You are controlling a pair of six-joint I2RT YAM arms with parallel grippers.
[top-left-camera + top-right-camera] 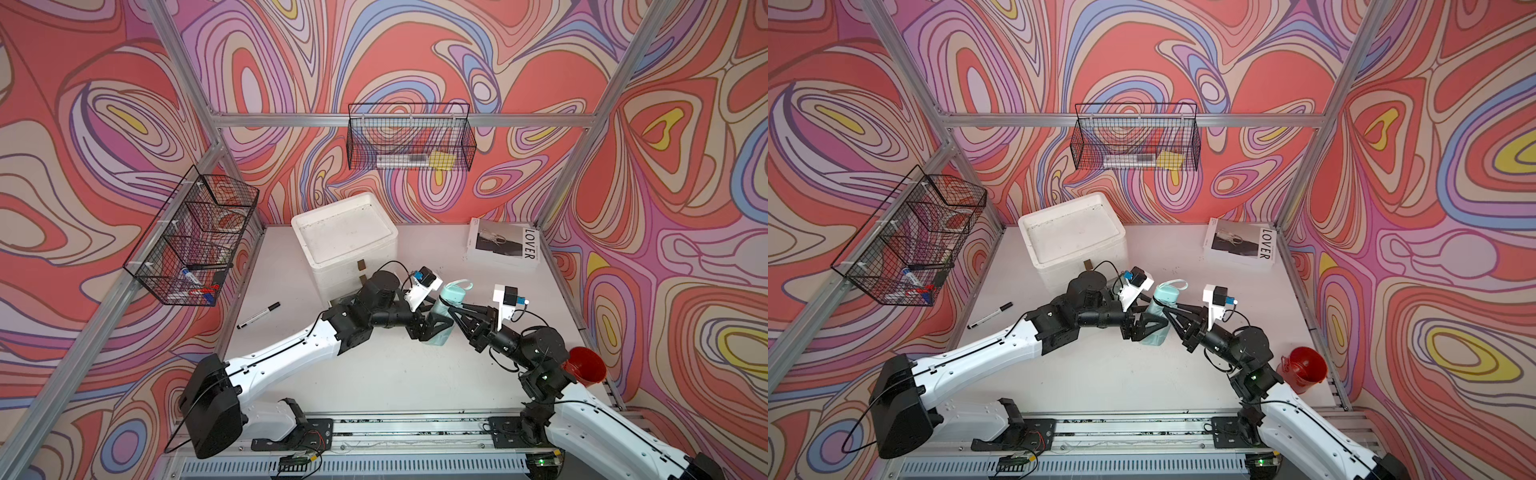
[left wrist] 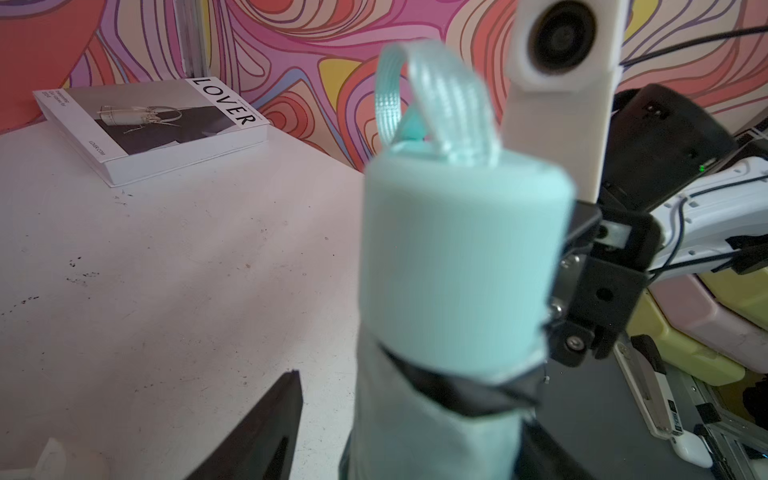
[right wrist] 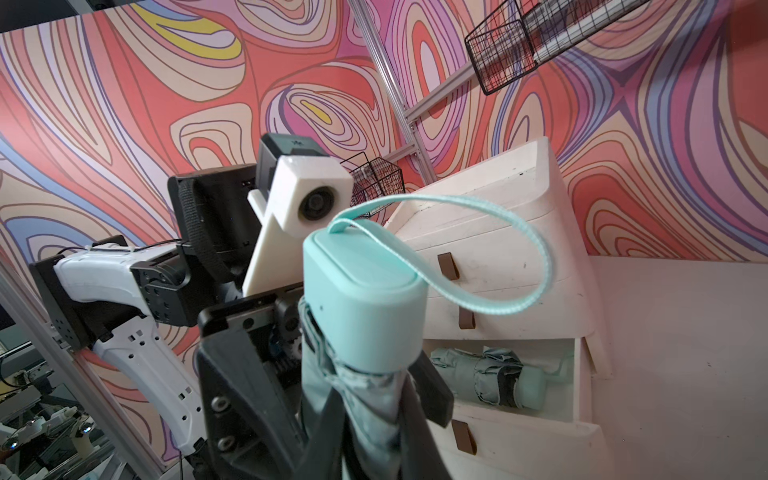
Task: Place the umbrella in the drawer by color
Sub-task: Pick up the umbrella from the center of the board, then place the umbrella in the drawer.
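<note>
The white table [image 1: 374, 374] carries a white drawer unit [image 1: 345, 237] at about 11 o'clock in both top views. Its open drawer [image 3: 519, 428] holds a stored umbrella [image 3: 490, 380]. The mint umbrella [image 1: 449, 293] stands upright above mid-table, at 4 o'clock from the unit. The right tool [image 1: 453, 311] clamps it from 3 o'clock, just below the handle. The left tool [image 1: 438, 328], at 9 o'clock, straddles the folded canopy partly open, with a gap visible beside one finger [image 2: 257, 432]. The wrist strap [image 2: 453, 104] loops above the handle.
</note>
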